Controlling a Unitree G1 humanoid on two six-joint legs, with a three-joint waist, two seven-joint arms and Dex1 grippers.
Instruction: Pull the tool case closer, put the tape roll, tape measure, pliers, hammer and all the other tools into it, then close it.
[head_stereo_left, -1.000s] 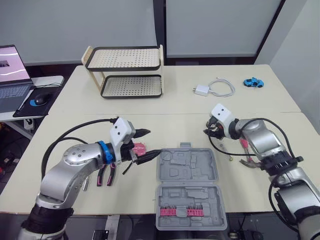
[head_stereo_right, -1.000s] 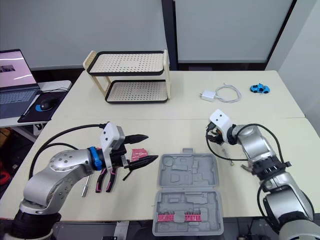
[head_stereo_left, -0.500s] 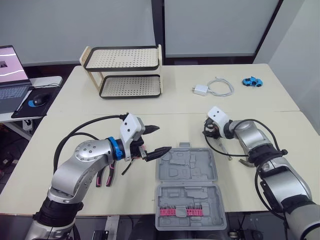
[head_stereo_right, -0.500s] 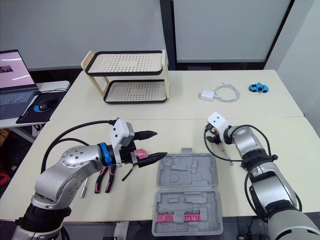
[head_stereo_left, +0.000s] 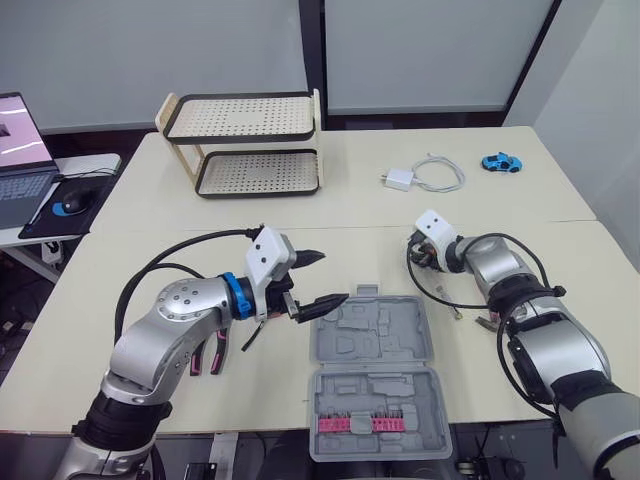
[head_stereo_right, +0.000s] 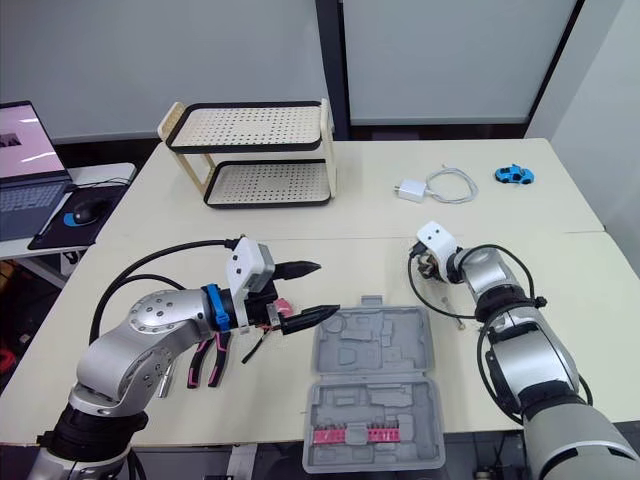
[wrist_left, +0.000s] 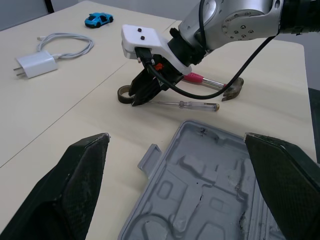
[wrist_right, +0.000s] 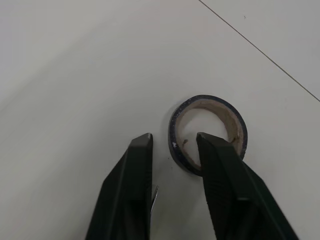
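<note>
Grey moulded plastic case (head_stereo_left: 372, 385) lies open flat at the near edge of the table (head_stereo_left: 300, 215). The far half's shaped recesses are empty, and 1 row of pink bits sits in the near half. It looks close enough for loading. Pliers (head_stereo_left: 207, 352) with pink-and-black grips lie left of it by the left arm. The left gripper (head_stereo_left: 333, 277) hovers off the case's far-left corner, 2 fingers spread wide and holding nothing, so it reads as waiting. A pink item under it is mostly hidden and unidentifiable.

The right gripper (wrist_right: 175, 140) is down at the tape roll (wrist_right: 232, 122), just past the case's far-right corner. Its fingers are apart and straddle the roll's near wall, 1 outside and 1 over the hole, so a pinch on that thin wall looks next. Whether they touch it cannot be told. The roll is a slim dark ring with a cardboard core, lying flat. A screwdriver (wrist_left: 185, 104) with a clear handle and a hammer (wrist_left: 220, 86) with a pink grip and steel head lie beside it.

Far back are a 2-tier perforated rack (head_stereo_left: 245, 145), a white charger (head_stereo_left: 398, 180) and a blue toy car (head_stereo_left: 497, 162).
</note>
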